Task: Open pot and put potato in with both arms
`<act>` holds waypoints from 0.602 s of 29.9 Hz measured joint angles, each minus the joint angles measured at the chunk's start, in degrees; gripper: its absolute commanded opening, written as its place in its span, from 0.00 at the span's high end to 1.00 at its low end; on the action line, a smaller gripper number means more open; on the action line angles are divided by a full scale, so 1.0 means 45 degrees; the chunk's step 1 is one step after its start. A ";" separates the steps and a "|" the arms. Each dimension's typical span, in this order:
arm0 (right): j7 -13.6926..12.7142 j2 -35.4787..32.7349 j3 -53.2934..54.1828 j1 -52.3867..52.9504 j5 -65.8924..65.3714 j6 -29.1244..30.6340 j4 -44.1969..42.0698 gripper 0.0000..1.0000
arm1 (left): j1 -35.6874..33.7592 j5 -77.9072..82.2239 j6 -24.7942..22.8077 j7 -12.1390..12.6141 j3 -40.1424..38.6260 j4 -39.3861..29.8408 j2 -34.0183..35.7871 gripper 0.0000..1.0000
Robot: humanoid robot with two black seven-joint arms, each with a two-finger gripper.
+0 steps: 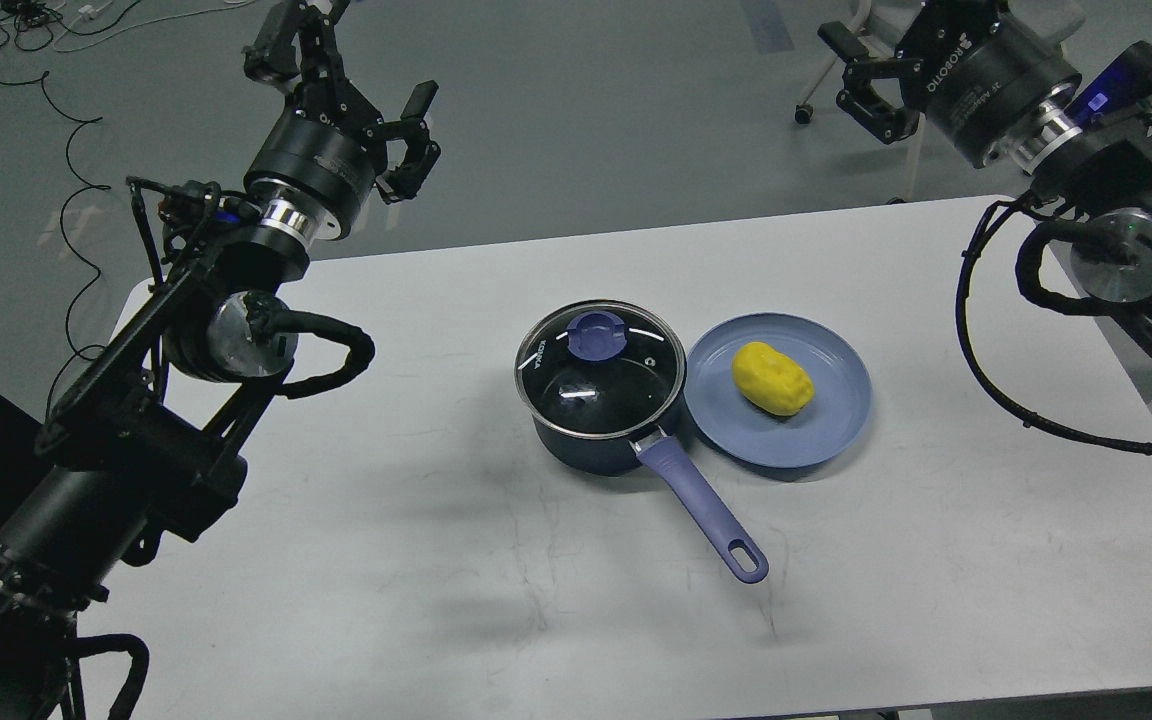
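Observation:
The dark navy pot (pixel 576 440) stands mid-table with its glass lid (pixel 626 385) seated on it, blue knob (pixel 596 333) on top. Its long periwinkle handle (pixel 701 505) points toward the front right. Just right of the pot, the yellow potato (pixel 772 378) lies on a shallow blue plate (pixel 836 425). My left gripper (pixel 421 135) hangs open and empty beyond the table's far left edge, well away from the pot. High at the far right, my right gripper (pixel 851 78) is also open and empty, above the floor behind the table.
The white table (pixel 436 560) carries only the pot and the plate. Its far edge runs behind both. Loose cables (pixel 66 130) lie on the grey floor at the far left, and a chair caster (pixel 804 112) shows near the right gripper.

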 measured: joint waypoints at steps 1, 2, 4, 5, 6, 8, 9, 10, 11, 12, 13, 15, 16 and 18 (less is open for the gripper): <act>0.0018 0.0006 -0.0049 -0.0016 -0.0066 0.0000 -0.0031 0.00 | 0.0113 -0.0001 -0.0009 -0.0015 -0.0020 -0.0098 -0.0002 0.02; 0.0042 0.0012 -0.0099 -0.0042 -0.0158 0.0000 -0.0071 0.00 | 0.0233 0.0000 -0.0010 -0.0025 -0.0040 -0.0203 -0.0002 0.02; 0.0079 0.0049 -0.0145 -0.0070 -0.0342 0.0000 -0.0108 0.00 | 0.0430 -0.0001 -0.0014 -0.0041 -0.0067 -0.0360 0.0000 0.02; 0.0086 0.0085 -0.0153 -0.0076 -0.0395 0.0000 -0.0114 0.00 | 0.0536 -0.0001 -0.0014 -0.0042 -0.0074 -0.0402 0.0001 0.02; 0.0088 0.0134 -0.0159 -0.0077 -0.0432 0.0000 -0.0118 0.00 | 0.0632 0.0000 -0.0014 -0.0042 -0.0074 -0.0421 0.0001 0.02; 0.0090 0.0251 -0.0163 -0.0078 -0.0470 0.0000 -0.0128 0.00 | 0.0801 0.0000 -0.0014 -0.0042 -0.0088 -0.0442 0.0011 0.02; 0.0091 0.0308 -0.0167 -0.0077 -0.0479 0.0000 -0.0132 0.00 | 0.0864 0.0000 -0.0014 -0.0043 -0.0089 -0.0443 0.0012 0.02; 0.0091 0.0360 -0.0177 -0.0077 -0.0483 0.0000 -0.0138 0.00 | 0.0897 0.0000 -0.0014 -0.0066 -0.0102 -0.0444 0.0012 0.02; 0.0091 0.0411 -0.0187 -0.0076 -0.0485 -0.0001 -0.0147 0.00 | 0.0926 -0.0001 -0.0014 -0.0098 -0.0144 -0.0446 0.0012 0.02; 0.0091 0.0484 -0.0197 -0.0074 -0.0505 -0.0003 -0.0163 0.00 | 0.0959 -0.0006 -0.0014 -0.0125 -0.0214 -0.0447 0.0012 0.02; 0.0091 0.0582 -0.0224 -0.0069 -0.0545 -0.0025 -0.0198 0.00 | 0.1003 -0.0010 -0.0014 -0.0133 -0.0286 -0.0450 0.0011 0.02; 0.0086 0.0786 -0.0288 -0.0066 -0.0638 -0.0087 -0.0318 0.00 | 0.1079 -0.0016 -0.0014 -0.0132 -0.0395 -0.0464 -0.0002 0.02; 0.0074 0.0909 -0.0311 -0.0059 -0.0682 -0.0123 -0.0382 0.00 | 0.1103 -0.0017 -0.0014 -0.0122 -0.0415 -0.0465 -0.0010 0.02; 0.0038 0.1098 -0.0339 -0.0049 -0.0741 -0.0176 -0.0507 0.00 | 0.1151 -0.0018 -0.0016 -0.0111 -0.0444 -0.0465 -0.0030 0.02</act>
